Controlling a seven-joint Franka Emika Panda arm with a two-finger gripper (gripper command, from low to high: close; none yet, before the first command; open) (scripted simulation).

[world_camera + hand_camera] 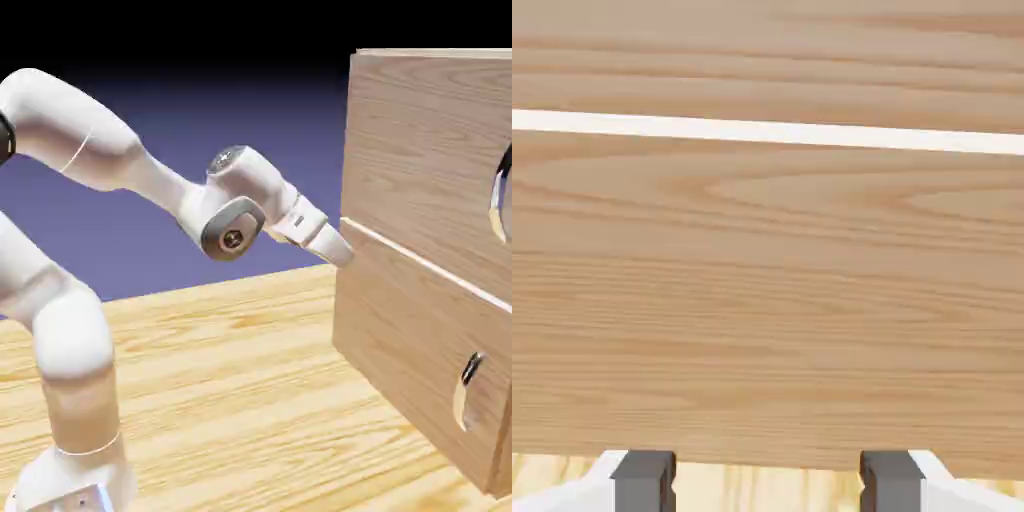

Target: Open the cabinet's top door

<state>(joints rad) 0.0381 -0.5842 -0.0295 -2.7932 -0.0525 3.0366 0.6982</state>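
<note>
The cabinet (420, 330) is a large light-wood box at the exterior view's right. Its top door (420, 140) is the upper panel, with a curved silver handle (499, 195) near the right edge of the picture. A pale seam (420, 262) separates it from the lower panel, which has its own handle (467, 390). My gripper (338, 247) is at the cabinet's left edge, level with the seam and far from both handles. In the hand view the gripper (767, 485) is open, its grey fingertips (643, 478) apart with nothing between them. Wood (768, 330) fills that view, crossed by the white seam (768, 131).
The cabinet stands on a light-wood table (230, 380). My white arm (80, 140) rises from the lower left and reaches right. A thin strip of the table (762, 488) shows at the bottom of the hand view.
</note>
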